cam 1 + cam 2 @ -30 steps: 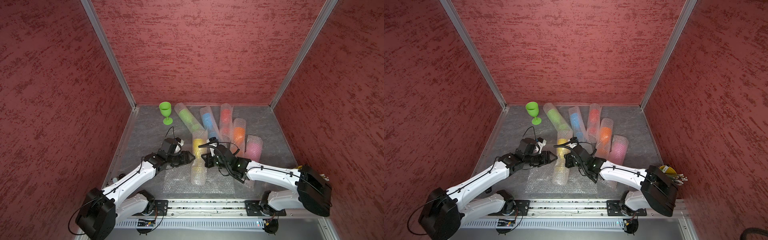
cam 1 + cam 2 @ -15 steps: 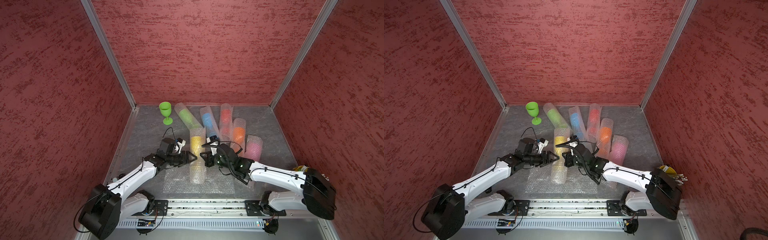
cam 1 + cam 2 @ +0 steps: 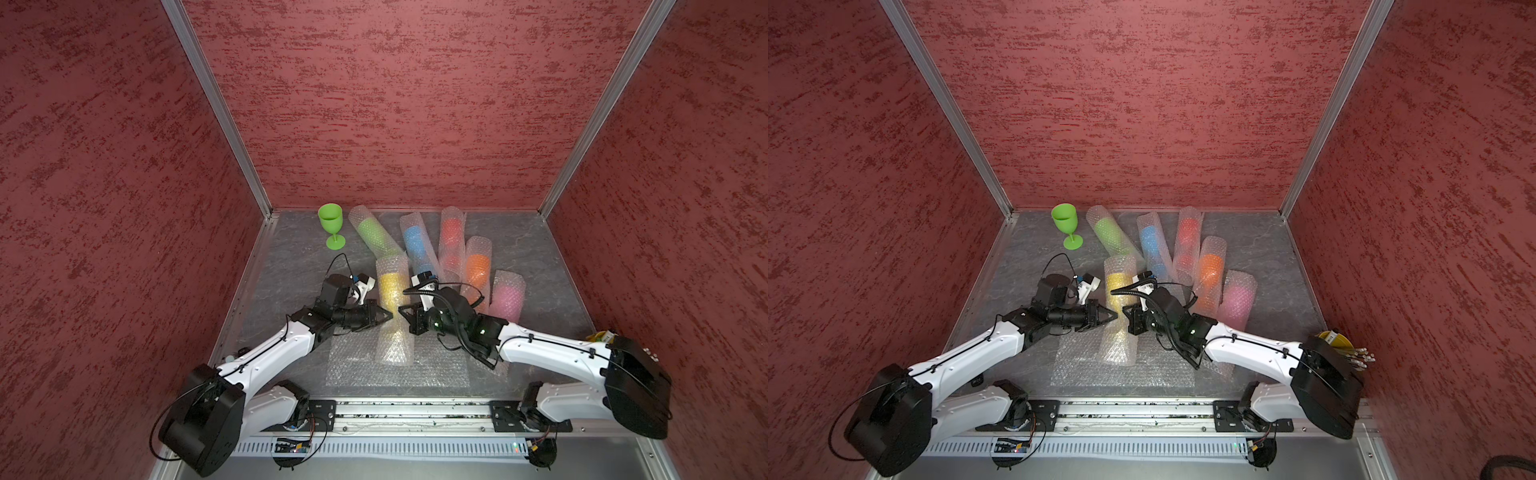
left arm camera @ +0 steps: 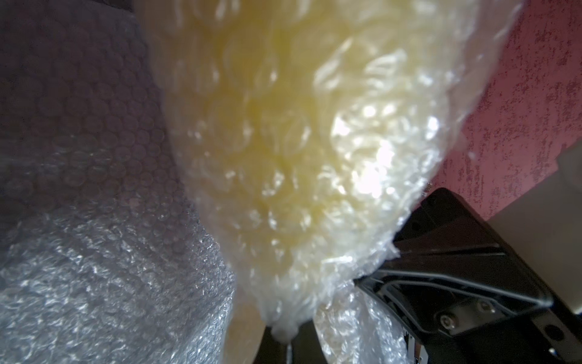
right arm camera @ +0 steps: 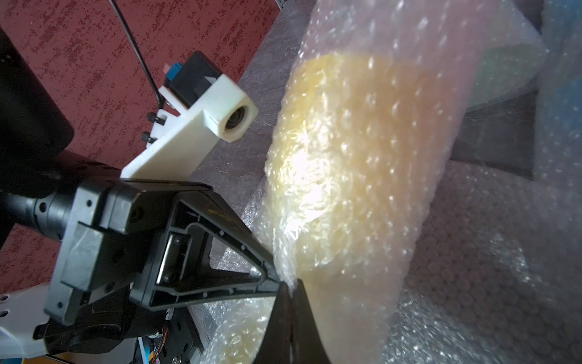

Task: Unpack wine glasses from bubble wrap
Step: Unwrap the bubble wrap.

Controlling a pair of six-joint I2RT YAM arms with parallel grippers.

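Right wrist view tells it best: the left gripper [image 5: 276,279] is pinched tight on a fold of the bubble wrap [image 5: 340,258] around the yellow goblet [image 5: 362,141]. The right gripper [image 5: 291,294] meets it there, closed too, though I cannot tell whether it nips the wrap. In a top view that roll lies on a flat sheet [image 3: 432,368] near the table's [image 3: 286,257] front, between both arms. One green goblet [image 3: 331,224] stands bare at the back-left corner.

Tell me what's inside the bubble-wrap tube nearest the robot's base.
A yellow wine glass shows through the tube as a blurred yellow shape in its far half. The wrap blurs the rest; its stem and foot cannot be made out clearly.
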